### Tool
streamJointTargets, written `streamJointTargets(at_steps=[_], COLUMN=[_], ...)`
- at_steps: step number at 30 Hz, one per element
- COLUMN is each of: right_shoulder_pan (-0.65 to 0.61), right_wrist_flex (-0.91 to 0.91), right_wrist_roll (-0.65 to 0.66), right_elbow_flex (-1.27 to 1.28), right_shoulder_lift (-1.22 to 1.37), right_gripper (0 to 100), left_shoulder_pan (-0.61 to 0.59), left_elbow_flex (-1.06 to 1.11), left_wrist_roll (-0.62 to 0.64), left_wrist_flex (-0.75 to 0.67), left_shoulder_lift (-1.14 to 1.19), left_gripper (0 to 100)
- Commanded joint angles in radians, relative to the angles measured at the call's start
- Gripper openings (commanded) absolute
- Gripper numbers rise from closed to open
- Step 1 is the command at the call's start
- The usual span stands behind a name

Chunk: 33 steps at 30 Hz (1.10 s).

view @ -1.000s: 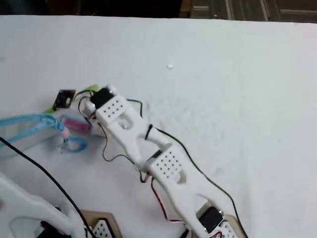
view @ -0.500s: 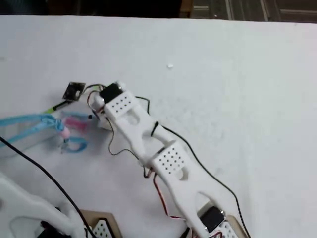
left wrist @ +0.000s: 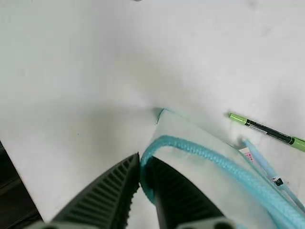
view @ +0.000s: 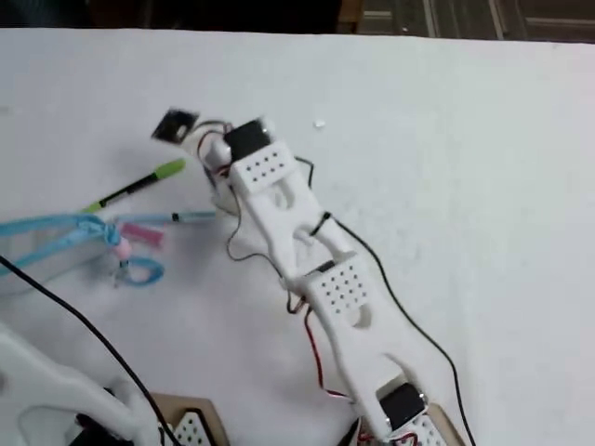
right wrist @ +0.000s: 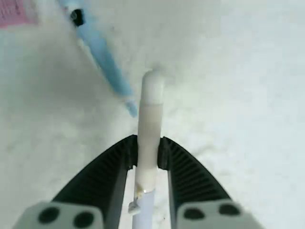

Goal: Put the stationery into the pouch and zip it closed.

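pulled away from the clear turquoise-zipped pouch (view: 46, 232) at the worktop's left edge, slim white pen (right wrist: 151, 109) pinched in the right claw (right wrist: 147, 148), baring a green pen (view: 139, 184) and a pale blue pen (view: 195, 216) near the zip edge pinched by the left claw (left wrist: 141, 167); packing likely barely begun.

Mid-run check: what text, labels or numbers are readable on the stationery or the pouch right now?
No text can be read.
Pink item: any print too blurred to read.
Green pen: dark barrel, any print too small to read.
Blue pen, white pen, pouch: no print visible.
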Motion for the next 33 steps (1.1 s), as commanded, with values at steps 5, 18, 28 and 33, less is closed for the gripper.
streamJointTargets(at_steps=[5,18,28,33], right_shoulder_pan=[0.013,0.024,0.019,0.027], right_wrist_flex=[0.019,0.021,0.019,0.016], right_wrist_roll=[-0.114,-0.158,-0.16,-0.16], right_elbow_flex=[-0.041,-0.04,0.457,0.847], right_shoulder_lift=[-0.236,-0.507,-0.94,-1.225], right_gripper=[1.7,1.7,1.7,1.7], left_shoulder_pan=[-0.001,-0.001,-0.001,-0.001], left_elbow_flex=[0.002,0.002,0.002,0.002], left_wrist_roll=[-0.006,-0.006,-0.006,-0.006], left_wrist_flex=[0.003,0.003,0.003,0.003], left_shoulder_lift=[0.008,0.007,0.005,0.005], left_gripper=[2,2,2,2])
